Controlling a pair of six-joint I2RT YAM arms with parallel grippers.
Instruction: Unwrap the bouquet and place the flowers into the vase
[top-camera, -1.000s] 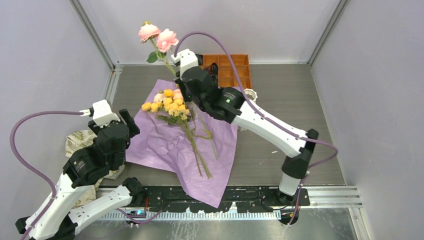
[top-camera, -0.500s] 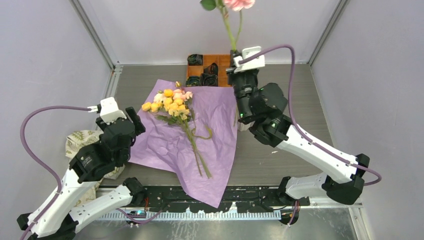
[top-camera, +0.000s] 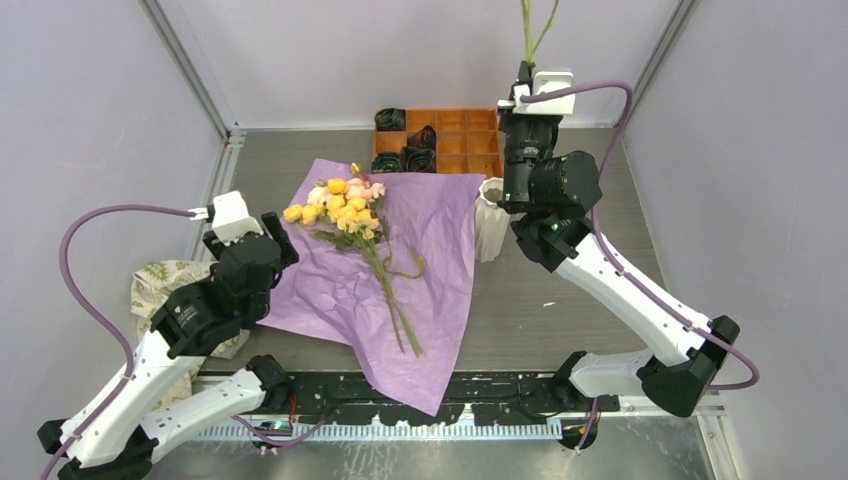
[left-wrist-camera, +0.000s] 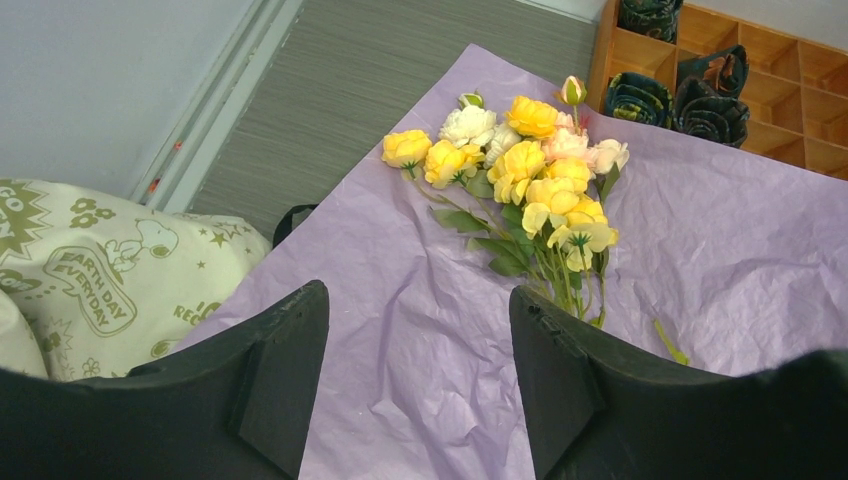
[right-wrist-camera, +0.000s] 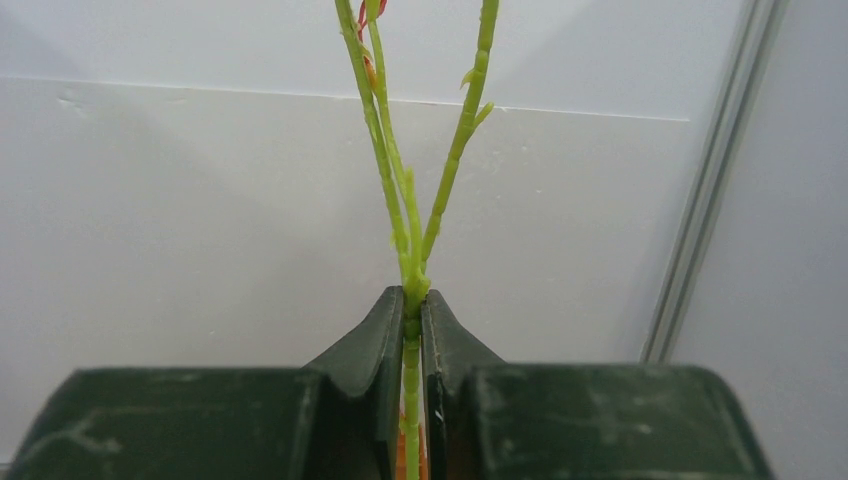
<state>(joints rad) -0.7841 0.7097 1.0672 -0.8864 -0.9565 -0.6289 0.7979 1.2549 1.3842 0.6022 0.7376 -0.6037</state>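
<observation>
Top view first. The crinkled purple wrapping paper (top-camera: 340, 290) is laid out flat, so the unwrapping looks done. A cluster of yellow, cream and pink flowers (top-camera: 335, 213) lies on it, stems trailing toward the near edge. The right gripper (top-camera: 524, 70) is up high by the back wall with a forked green stem (top-camera: 527, 25) standing upright out of it. The stem's top runs out of frame and no bloom shows. The small white ribbed vase (top-camera: 492, 230) stands just beside the paper's right edge, below that arm, and I can't see anything in it. My read: one stem to lower in, the rest waiting. Room is tight only at the back, with the orange compartment tray (top-camera: 470, 140) and its dark rolled fabric coils (top-camera: 415, 155) just behind the vase and the side wall well away.

Left wrist view. The left gripper (left-wrist-camera: 415, 330) has its jaws spread wide and nothing between them, hovering over the paper's left part. The flowers (left-wrist-camera: 520, 180) lie ahead in open reach. The beige printed cloth (left-wrist-camera: 90, 270) sits at the paper's left edge, a snag risk.

Right wrist view. The right gripper (right-wrist-camera: 412, 300) has its jaws pinched tight on the green stem (right-wrist-camera: 400, 200) just below its fork, with plain wall behind.
</observation>
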